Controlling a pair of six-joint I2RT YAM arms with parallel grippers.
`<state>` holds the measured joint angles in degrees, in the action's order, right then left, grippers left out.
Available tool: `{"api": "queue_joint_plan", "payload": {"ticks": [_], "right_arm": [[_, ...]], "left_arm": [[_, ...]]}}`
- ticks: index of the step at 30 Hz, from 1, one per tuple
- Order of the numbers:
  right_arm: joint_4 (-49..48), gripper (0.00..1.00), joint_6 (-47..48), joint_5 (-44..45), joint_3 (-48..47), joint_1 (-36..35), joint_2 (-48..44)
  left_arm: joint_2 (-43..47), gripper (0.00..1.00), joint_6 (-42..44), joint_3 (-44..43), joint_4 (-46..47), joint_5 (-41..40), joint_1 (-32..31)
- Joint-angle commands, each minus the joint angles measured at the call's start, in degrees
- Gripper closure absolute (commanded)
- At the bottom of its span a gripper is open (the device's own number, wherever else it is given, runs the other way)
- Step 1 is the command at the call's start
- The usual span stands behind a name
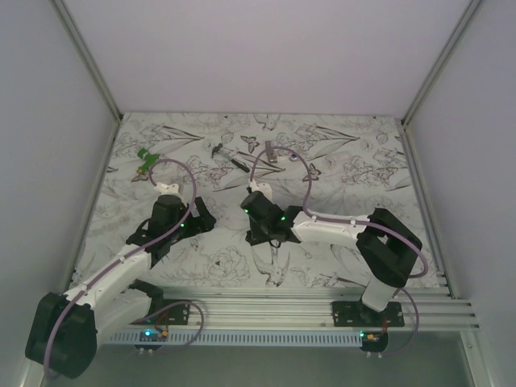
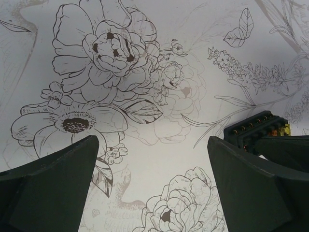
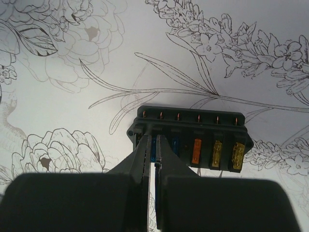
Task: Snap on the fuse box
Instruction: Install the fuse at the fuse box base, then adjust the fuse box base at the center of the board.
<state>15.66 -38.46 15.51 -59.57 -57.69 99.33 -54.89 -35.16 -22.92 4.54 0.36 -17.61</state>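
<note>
Soft, even light throughout; the fuse box (image 3: pixel 193 137) casts a faint shadow; the right gripper (image 3: pixel 154 141) blurs near the lens.

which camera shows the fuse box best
Right wrist: the fuse box sits centred, its orange and yellow fuses plain, the right end effector at its left part. Left wrist catches the box partly hidden at the right edge. In top external I cannot pick it out by the right arm.

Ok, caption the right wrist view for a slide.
Right gripper, nearly shut, tips at the blue-fuse end of the fuse box.
</note>
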Motion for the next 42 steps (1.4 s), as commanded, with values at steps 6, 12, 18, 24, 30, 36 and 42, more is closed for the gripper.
{"api": "queue_joint_plan", "payload": {"ticks": [6,12,18,24,30,36,42], "right_arm": [[3.6,1.00,1.7,-2.4,11.3,1.1,5.8],[1.0,0.95,4.6,-3.5,11.6,1.1,1.0],[0.0,0.81,8.6,-4.7,6.0,1.1,-3.1],[-0.3,0.70,11.1,-4.9,1.8,1.1,-4.8],[-0.2,0.63,12.0,-4.8,0.1,1.1,-6.0],[0.4,0.55,12.8,-4.4,0.1,1.4,-9.0],[1.9,0.53,14.4,-6.9,3.3,9.4,-14.7]], "left_arm": [[1.8,0.01,-0.3,1.0,-0.5,1.5,0.3],[2.6,0.00,-0.6,0.7,-0.4,3.5,0.4],[2.1,0.00,-1.4,-0.6,-0.5,8.0,0.2],[2.1,0.01,-2.5,-1.4,-0.7,11.7,0.2],[1.7,0.00,-3.6,-1.8,-0.8,13.8,-0.3],[-0.4,0.01,-5.2,-3.1,-0.9,15.9,-1.9],[-3.3,0.05,-6.7,-4.9,-0.8,15.7,-5.7]]}}
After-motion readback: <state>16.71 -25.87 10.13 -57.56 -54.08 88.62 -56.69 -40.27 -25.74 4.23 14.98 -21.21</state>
